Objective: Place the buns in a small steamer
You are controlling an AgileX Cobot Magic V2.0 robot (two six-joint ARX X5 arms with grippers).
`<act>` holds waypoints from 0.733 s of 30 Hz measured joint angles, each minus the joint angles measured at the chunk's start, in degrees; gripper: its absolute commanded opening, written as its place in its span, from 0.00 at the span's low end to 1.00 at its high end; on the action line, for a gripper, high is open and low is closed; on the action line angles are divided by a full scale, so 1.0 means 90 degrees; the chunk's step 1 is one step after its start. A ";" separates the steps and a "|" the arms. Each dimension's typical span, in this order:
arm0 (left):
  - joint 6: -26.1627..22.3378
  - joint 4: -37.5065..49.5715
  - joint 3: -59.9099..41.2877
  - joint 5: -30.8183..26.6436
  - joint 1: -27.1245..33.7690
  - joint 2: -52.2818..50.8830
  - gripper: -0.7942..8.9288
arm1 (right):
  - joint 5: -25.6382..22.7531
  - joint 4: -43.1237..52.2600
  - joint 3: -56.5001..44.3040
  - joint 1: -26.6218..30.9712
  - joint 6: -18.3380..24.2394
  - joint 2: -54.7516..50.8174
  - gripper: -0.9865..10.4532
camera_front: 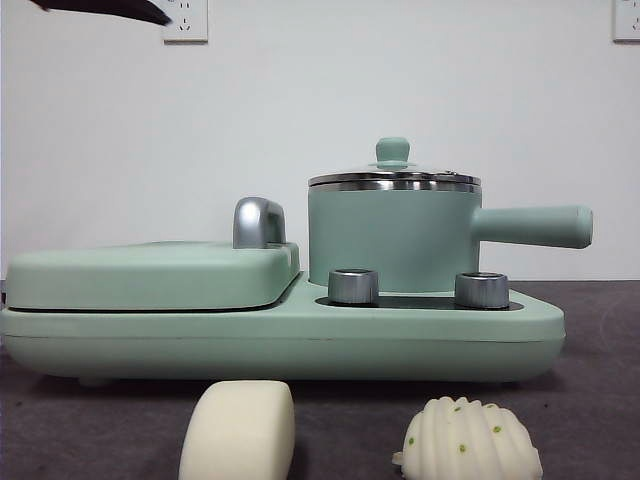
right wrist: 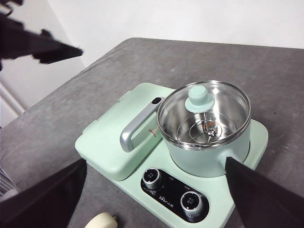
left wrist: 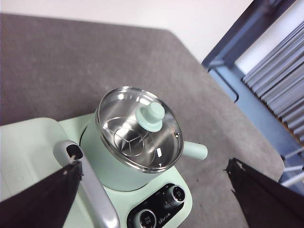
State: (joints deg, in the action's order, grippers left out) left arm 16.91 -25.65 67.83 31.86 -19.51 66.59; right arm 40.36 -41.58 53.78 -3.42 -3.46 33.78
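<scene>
So the small steamer (camera_front: 392, 235) sits on the right half of the mint-green cooker base (camera_front: 280, 335), glass lid (left wrist: 139, 127) still on with its green knob (camera_front: 392, 152) on top and the straight side handle (camera_front: 535, 226) sticking out to the right in the front view. Both buns are down on the grey tabletop (camera_front: 600, 400) in front of the base: the smooth cream loaf-shaped bun (camera_front: 240, 432) on the left, the ridged bun with green specks (camera_front: 470, 440) to its right, a gap between them, neither touching the cooker. The flat griddle cover (camera_front: 150, 272) with its chrome handle (camera_front: 258, 222) is closed beside the pot. Two steel dials (camera_front: 353, 286) sit at the front of the base. The left gripper (left wrist: 152, 199) hangs above the cooker with jaws wide apart, holding nothing. Same deal for the right gripper (right wrist: 156, 199): spread open, empty, up over the dials.
</scene>
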 measured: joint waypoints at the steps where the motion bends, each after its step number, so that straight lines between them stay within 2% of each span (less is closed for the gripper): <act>1: -0.0063 -0.0194 0.0267 -0.0002 -0.0034 0.0253 0.60 | 0.0000 0.0002 0.0000 0.0000 0.0000 0.0000 0.49; 5: -0.0386 -0.0935 0.1355 -0.0066 -0.0255 0.1243 0.60 | 0.0000 0.0000 0.0000 0.0000 0.0000 0.0000 0.49; 10: -0.0665 -0.1246 0.2557 -0.0328 -0.0624 0.2324 0.60 | 0.0000 0.0002 0.0000 0.0000 0.0000 0.0000 0.49; 22: -0.1095 -0.1634 0.4107 -0.1389 -0.1367 0.4138 0.59 | 0.0000 0.0000 0.0000 0.0000 0.0000 0.0000 0.49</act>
State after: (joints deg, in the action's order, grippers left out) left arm 7.05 -40.36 104.79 19.35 -31.81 103.83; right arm 40.36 -41.58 53.78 -3.42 -3.46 33.78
